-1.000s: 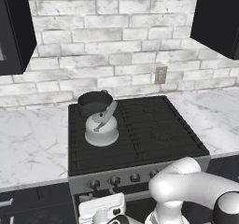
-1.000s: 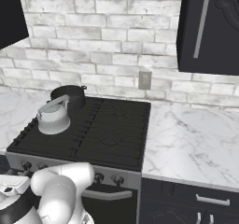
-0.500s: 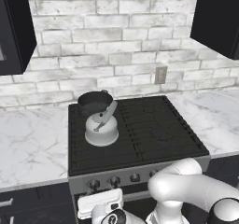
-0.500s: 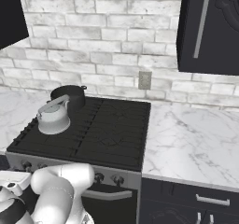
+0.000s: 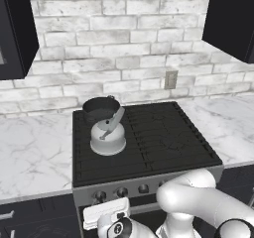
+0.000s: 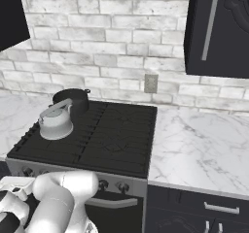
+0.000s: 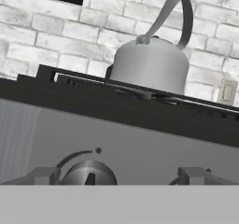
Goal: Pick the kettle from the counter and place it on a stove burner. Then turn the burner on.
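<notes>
The kettle [image 5: 107,138] already sits on the stove burner [image 5: 97,148] at the cooktop's left, off the tabletop [image 5: 34,150]. Left: turning the knob [image 7: 88,172] low in my hand view. My end effector [image 7: 119,175] straddles it, seemingly wide apart.

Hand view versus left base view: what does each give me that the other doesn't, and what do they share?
Hand view alone: a close look at a front-panel knob framed between the jaws, seen from low in front of the stove.

Left base view alone: the dark pot behind the kettle, the burner grates from above, the counter on both sides, and the left part of the knob row.

Both: the kettle on the stove, the brick wall and the wall outlet.
</notes>
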You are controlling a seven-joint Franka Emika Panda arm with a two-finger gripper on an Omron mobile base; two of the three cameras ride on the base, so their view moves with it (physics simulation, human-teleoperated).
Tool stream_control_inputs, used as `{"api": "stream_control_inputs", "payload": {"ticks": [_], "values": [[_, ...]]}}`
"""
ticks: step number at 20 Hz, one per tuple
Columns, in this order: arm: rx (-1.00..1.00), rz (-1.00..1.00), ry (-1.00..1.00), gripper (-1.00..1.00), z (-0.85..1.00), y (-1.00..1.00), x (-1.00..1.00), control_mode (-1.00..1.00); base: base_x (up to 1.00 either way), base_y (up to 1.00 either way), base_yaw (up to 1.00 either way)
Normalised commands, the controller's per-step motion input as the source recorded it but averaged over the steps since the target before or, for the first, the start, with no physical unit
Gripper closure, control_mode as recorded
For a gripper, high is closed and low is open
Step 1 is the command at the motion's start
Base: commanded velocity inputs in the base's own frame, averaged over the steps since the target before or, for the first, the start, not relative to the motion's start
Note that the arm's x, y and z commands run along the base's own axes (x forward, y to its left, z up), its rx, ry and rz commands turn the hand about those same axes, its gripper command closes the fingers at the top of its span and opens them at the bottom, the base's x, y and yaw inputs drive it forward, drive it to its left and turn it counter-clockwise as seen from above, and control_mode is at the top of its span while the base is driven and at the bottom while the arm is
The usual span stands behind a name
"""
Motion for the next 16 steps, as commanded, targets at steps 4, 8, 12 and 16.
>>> {"api": "stream_control_inputs", "payload": {"ticks": [4, 8, 12, 16], "values": [[0.00, 0.00, 0.00, -1.00, -0.20, 0.00, 0.14, -1.00, 0.00, 0.00, 0.00], [0.00, 0.00, 0.00, -1.00, -0.10, 0.08, 0.07, -1.00, 0.00, 0.00, 0.00], [0.00, 0.00, 0.00, -1.00, -0.15, 0.21, 0.06, -1.00, 0.00, 0.00, 0.00], [0.00, 0.00, 0.00, -1.00, -0.13, 0.16, 0.06, -1.00, 0.00, 0.00, 0.00]]}}
